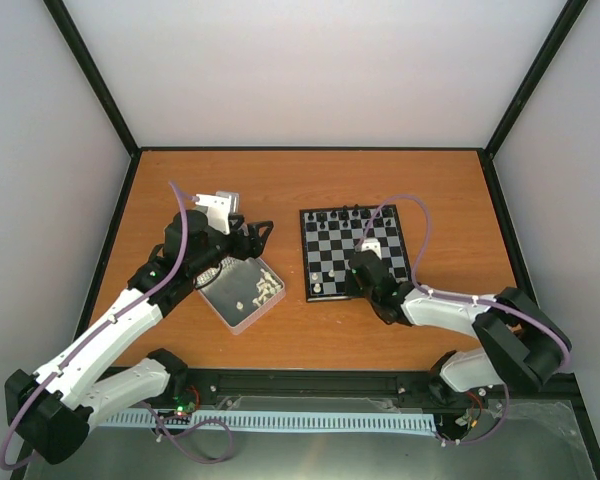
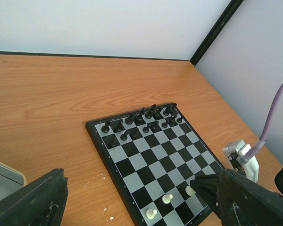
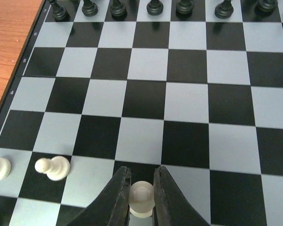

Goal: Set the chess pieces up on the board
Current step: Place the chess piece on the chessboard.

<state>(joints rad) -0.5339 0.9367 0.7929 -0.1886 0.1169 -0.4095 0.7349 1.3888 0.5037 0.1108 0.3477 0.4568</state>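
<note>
1. One surface only: found an orange-brown wooden tabletop [image 1: 310, 340], closed in by pale grey walls [image 1: 310, 60] and black corner posts [image 1: 93, 75].
2. Saw a small square chessboard of black and pale grey squares with a black border [image 1: 325, 255] right of centre, with tiny black chess figures [image 3: 153, 7] ranked along its far rows.
3. Found a shallow rectangular grey plastic box [image 1: 230, 295] just left of the chessboard, not touching it, with loose cream-white chess pieces [image 1: 265, 290] gathered at its end nearest the chessboard.
4. Saw further cream-white chess pieces [image 3: 54, 168] on the near left squares.
5. Found the black right gripper [image 3: 141, 181] low over the near rows, almost closed, pinching a cream-white pawn [image 3: 141, 197] between both fingers over a black square; could not tell whether the base touched.
6. Found the black left gripper [image 2: 127, 179] spread wide and empty, raised just beyond the box's far end, left of the chessboard.
</note>
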